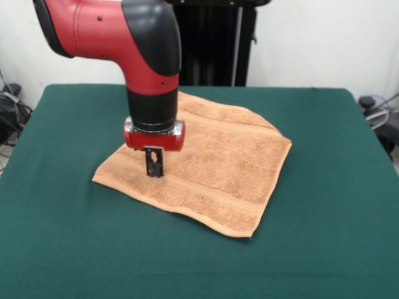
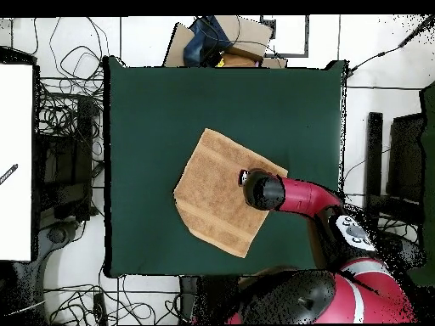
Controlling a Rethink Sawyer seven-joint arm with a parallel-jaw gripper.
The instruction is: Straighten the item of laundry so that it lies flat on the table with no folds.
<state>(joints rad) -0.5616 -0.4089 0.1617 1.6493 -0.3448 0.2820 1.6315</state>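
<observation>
The item of laundry [image 1: 218, 162], a light orange-tan towel with woven bands, lies spread on the green table [image 1: 330, 199], turned like a diamond. From above the item of laundry [image 2: 217, 199] sits near the middle of the table [image 2: 144, 119]. Its corner towards the front view's right [image 1: 288, 143] looks slightly doubled. My gripper [image 1: 154, 169] points straight down at the towel's left part, with its tips at the cloth. The jaws stand close together. No cloth is lifted around them. In the overhead view the arm's wrist [image 2: 262, 190] hides the gripper and part of the towel's edge under it.
Bare green cloth surrounds the towel on all sides. Off the table lie cables [image 2: 64, 127], a white board [image 2: 15, 161] and boxes [image 2: 223, 41] beyond the far edge. Dark equipment [image 1: 11, 112] sits by the table's side.
</observation>
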